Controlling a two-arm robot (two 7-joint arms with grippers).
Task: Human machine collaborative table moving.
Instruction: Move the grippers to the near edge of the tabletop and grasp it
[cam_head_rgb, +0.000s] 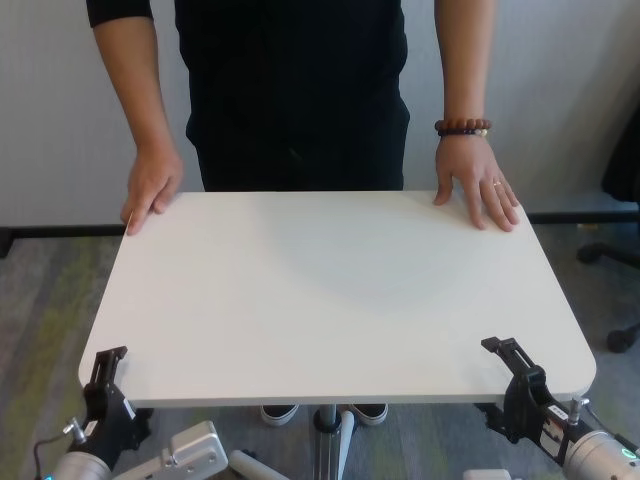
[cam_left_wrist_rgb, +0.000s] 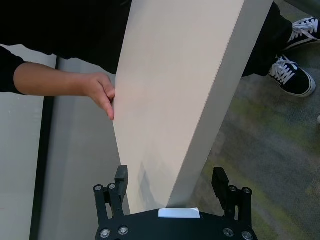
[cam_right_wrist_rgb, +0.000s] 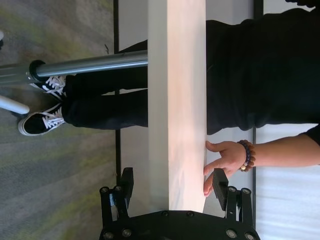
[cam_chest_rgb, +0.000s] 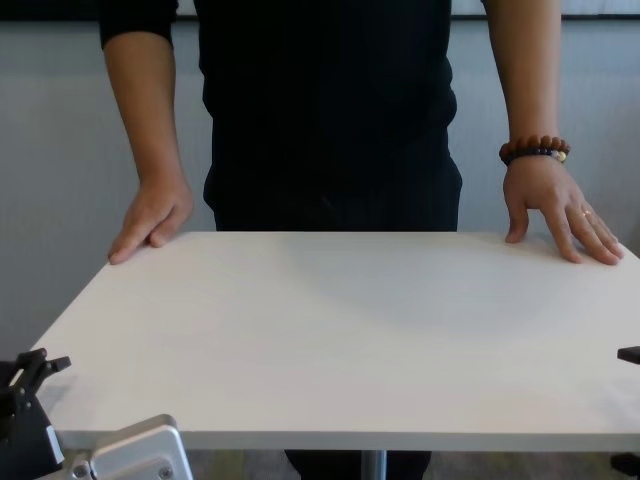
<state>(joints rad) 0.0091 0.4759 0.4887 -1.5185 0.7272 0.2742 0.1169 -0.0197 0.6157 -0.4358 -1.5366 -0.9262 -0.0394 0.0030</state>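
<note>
You have the large white matte rectangular table with rounded corners straight in front of you, its slim silver metal centre pole running down under the middle. Your left black two-finger gripper sits at the near left corner, jaws spread wide, one finger above the tabletop and one below; the left wrist view shows the thin edge lying between the fingers with a gap on either side, so nothing is clamped. Your right black two-finger gripper stands the same way at the near right corner, released, straddling the edge without pinching it. Across from you the person in a black short-sleeved shirt and dark trousers stands against the far edge, one bare hand resting on the far left corner and the other hand, with a brown bead bracelet on its wrist, flat on the far right corner. Black-and-white sneakers show beneath the table on the grey-green carpet
</note>
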